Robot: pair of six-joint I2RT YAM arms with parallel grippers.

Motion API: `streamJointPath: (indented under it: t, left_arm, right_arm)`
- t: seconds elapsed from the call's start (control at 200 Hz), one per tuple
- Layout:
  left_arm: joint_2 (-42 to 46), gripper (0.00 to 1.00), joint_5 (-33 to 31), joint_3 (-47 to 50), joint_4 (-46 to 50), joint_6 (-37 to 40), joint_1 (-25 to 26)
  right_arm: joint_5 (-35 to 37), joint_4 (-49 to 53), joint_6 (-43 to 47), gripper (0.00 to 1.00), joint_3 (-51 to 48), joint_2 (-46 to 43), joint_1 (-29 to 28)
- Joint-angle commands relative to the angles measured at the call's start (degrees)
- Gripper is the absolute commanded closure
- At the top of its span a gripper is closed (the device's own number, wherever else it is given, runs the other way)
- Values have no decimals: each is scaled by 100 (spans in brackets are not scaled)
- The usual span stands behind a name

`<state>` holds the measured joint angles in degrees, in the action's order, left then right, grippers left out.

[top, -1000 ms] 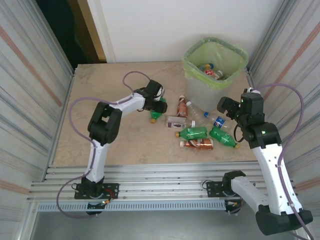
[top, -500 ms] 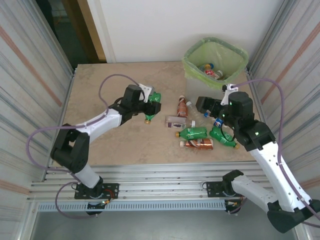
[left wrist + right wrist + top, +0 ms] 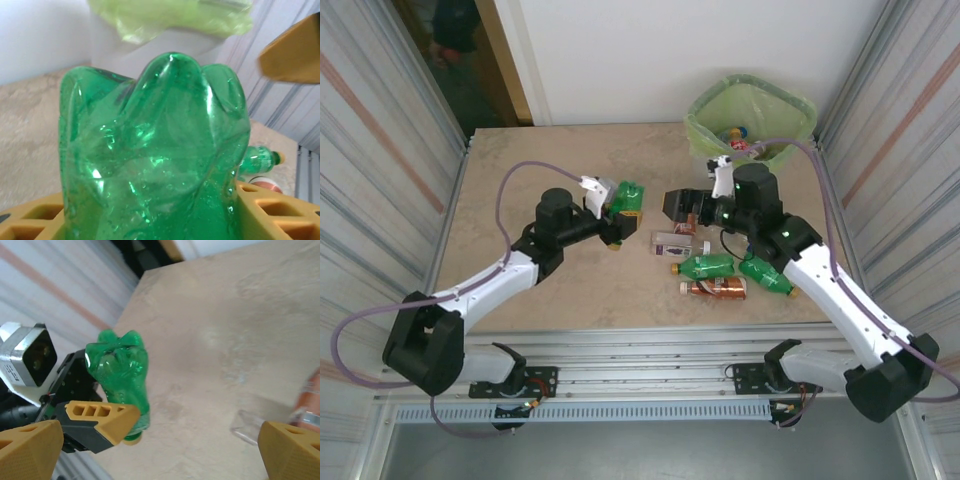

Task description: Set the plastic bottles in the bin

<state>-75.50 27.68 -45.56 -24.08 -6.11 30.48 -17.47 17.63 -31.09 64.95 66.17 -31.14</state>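
My left gripper (image 3: 612, 218) is shut on a crumpled green bottle (image 3: 628, 194), held off the table with its base up and yellow cap down. In the left wrist view that bottle (image 3: 155, 150) sits between my yellow fingers (image 3: 280, 210). My right gripper (image 3: 673, 205) stands open just right of it, facing it. The right wrist view shows the green bottle (image 3: 120, 375) above its wide-apart fingertips (image 3: 25, 450), not between them. Several plastic bottles lie on the table: a clear one (image 3: 670, 243), green ones (image 3: 705, 265) (image 3: 767, 274), a brown one (image 3: 715, 288). The bin (image 3: 692, 118) stands at the back right with bottles inside.
Corrugated metal walls close in the table on both sides. The bin's green bag liner (image 3: 165, 17) hangs over its rim. The left half of the table (image 3: 510, 180) is bare beige surface.
My left arm has lifted the green bottle off the table. My right gripper has moved left from beside the bin to just short of the held bottle.
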Motion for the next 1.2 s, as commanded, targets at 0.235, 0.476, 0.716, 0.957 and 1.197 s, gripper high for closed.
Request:
streamJointPath:
  t: [0.235,0.476,0.716,0.957,1.197]
  left_arm:
    - [350,64,844,43,-587,157,119]
    - [414,64,1029,-36,-560,204,217]
    - [459,64,945,-93,-535,196,267]
    - [450,59,749,-155,-482,132,291]
    - [598,1,553,-152,-387,55,295]
  right_arm:
    - [-1178,-666,188,3,682,847,-455]
    - [-1297,-671,256,11,929,1296,-569]
    - [-1346,-677,261,29,983,1494,-587]
    - [-1222,-639,287,64,942,1428,-592]
    - [-790,-444,457,67,980,1154,-570]
